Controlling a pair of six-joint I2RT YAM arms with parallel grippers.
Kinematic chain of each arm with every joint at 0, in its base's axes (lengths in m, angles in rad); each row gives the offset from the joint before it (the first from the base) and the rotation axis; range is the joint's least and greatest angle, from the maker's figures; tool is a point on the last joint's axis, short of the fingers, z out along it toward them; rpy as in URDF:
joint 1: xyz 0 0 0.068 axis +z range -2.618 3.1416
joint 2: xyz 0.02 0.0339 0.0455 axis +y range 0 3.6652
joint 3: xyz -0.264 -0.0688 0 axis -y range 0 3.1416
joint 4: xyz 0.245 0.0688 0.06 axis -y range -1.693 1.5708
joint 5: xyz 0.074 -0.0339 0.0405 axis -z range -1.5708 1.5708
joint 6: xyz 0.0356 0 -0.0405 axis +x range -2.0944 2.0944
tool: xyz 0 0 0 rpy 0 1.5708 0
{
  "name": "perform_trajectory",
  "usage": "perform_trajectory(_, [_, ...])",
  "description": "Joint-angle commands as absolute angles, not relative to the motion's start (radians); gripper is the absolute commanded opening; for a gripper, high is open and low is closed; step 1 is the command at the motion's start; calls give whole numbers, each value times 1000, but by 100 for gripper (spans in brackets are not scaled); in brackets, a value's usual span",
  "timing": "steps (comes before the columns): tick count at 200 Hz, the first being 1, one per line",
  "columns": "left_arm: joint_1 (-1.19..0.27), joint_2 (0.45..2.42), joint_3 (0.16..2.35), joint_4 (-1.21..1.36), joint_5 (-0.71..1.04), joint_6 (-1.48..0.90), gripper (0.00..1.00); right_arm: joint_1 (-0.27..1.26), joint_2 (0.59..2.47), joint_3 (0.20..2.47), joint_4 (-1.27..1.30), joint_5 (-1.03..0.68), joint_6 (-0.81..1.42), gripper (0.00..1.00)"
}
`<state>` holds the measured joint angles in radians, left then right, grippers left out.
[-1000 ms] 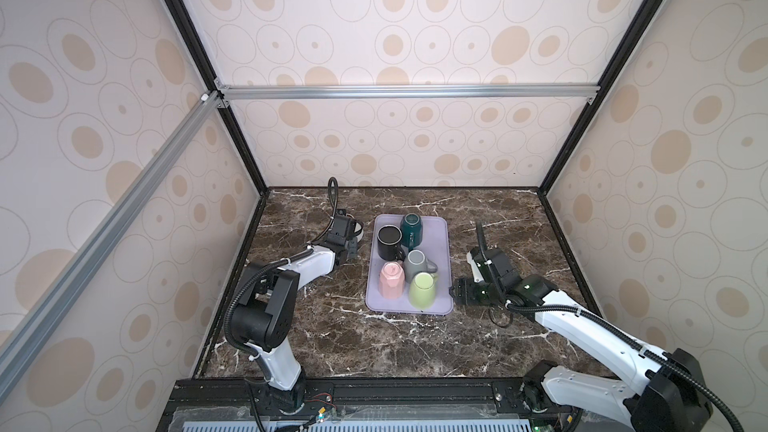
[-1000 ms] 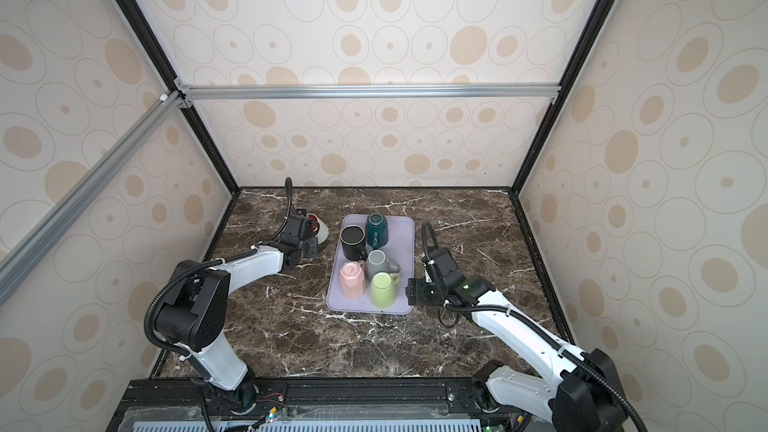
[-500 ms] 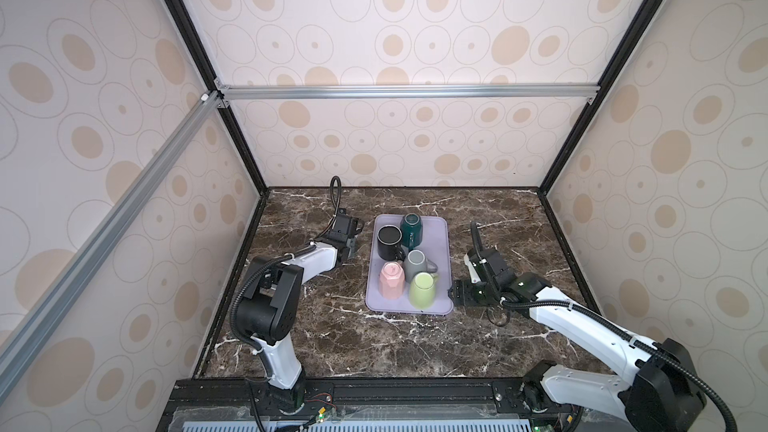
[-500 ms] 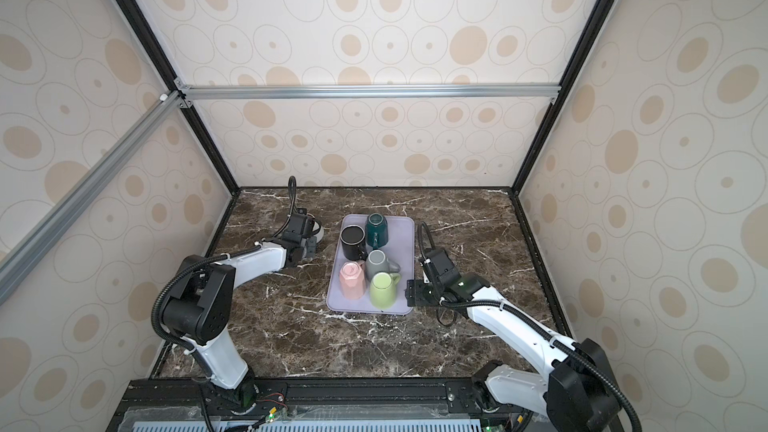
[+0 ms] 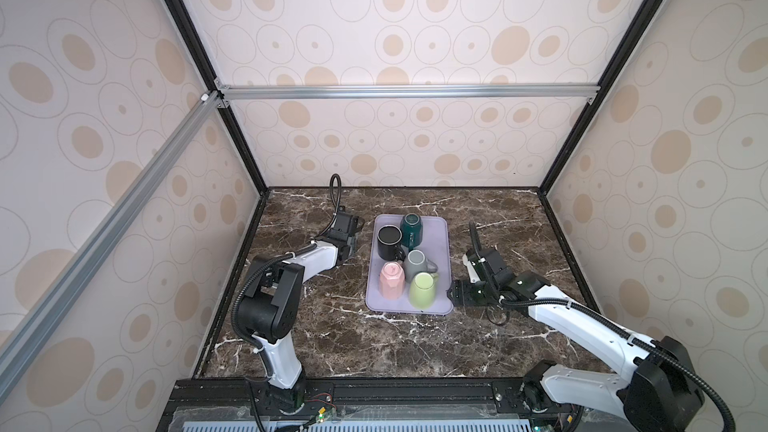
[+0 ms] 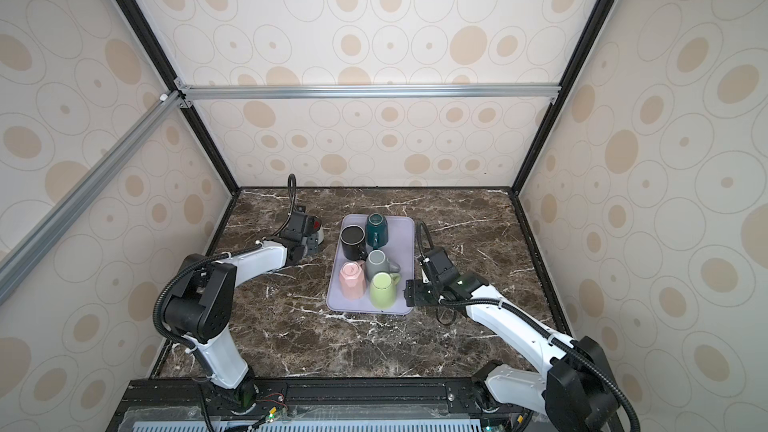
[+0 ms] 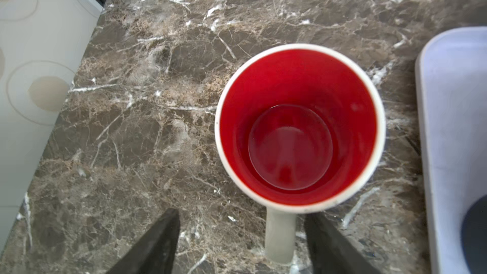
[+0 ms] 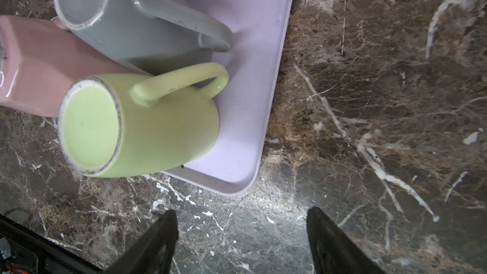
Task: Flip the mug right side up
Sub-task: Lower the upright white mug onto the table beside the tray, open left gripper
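Note:
A white mug with a red inside (image 7: 300, 127) stands right side up on the marble, just left of the lavender tray (image 7: 453, 101). My left gripper (image 7: 242, 214) is open, and the mug's handle (image 7: 279, 233) stands between its fingers, close to one of them. In a top view the mug (image 6: 318, 231) peeks out behind the left gripper (image 6: 311, 241). My right gripper (image 8: 241, 212) is open and empty over the marble by the tray's near right corner, near an upside-down green mug (image 8: 142, 125).
On the tray (image 5: 440, 243) stand a black mug (image 5: 389, 236) with its mouth up, and upside-down dark green (image 5: 411, 226), grey (image 5: 417, 263), pink (image 5: 391, 280) and green (image 5: 422, 288) mugs. Enclosure walls close in the marble on three sides.
The left gripper's jaws have opened and let go of the red-lined mug's handle. The right gripper has shifted slightly toward the tray's corner.

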<state>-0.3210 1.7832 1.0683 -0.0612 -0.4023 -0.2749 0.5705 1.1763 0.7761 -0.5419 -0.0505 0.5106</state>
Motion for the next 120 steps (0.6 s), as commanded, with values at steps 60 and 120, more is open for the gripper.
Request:
perform_trajectory(60, [-330,1558,1005,-47,-377,-307,98,575,1168,817,-589,-51,498,80])
perform_trajectory(120, [-379,1313,828,24,-208,-364,98,574,1225,909,-543,-27,506,80])
